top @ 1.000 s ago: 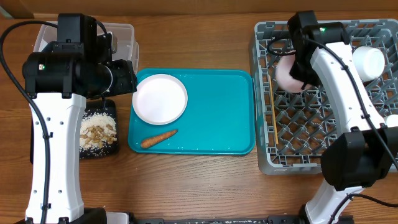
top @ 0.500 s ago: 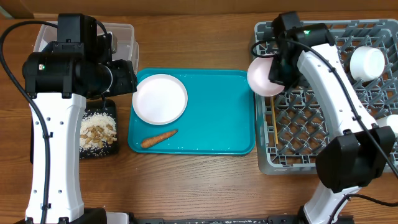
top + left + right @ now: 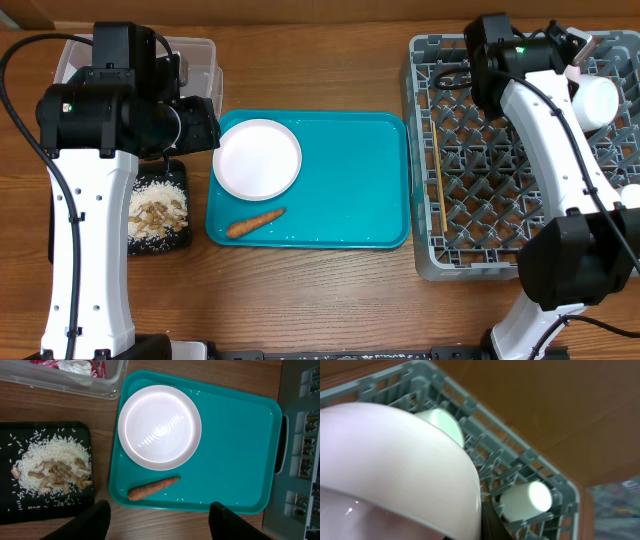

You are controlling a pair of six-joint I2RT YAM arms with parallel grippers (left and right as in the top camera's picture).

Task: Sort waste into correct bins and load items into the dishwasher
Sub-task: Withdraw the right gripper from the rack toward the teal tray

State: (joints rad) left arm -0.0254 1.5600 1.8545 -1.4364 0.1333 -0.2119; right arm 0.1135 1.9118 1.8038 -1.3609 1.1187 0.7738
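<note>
Right claw [image 3: 568,48] gripping pale-pink bowl [image 3: 395,470], above grey dish rack [image 3: 480,190]

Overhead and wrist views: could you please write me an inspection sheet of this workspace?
Surface: wooden table, bare where visible.
Job's things: white bowl and carrot on teal tray; food scraps on black tray; wrapper and tissue in clear tub; chopsticks and white cups in dish rack.
Clutter: stray rice grains on teal tray.
Grippers: left gripper open, empty; right gripper shut on pink bowl over the rack.
Cables: black cables along both arms.
Surroundings: brown panel behind the rack, blurred things beyond it.
</note>
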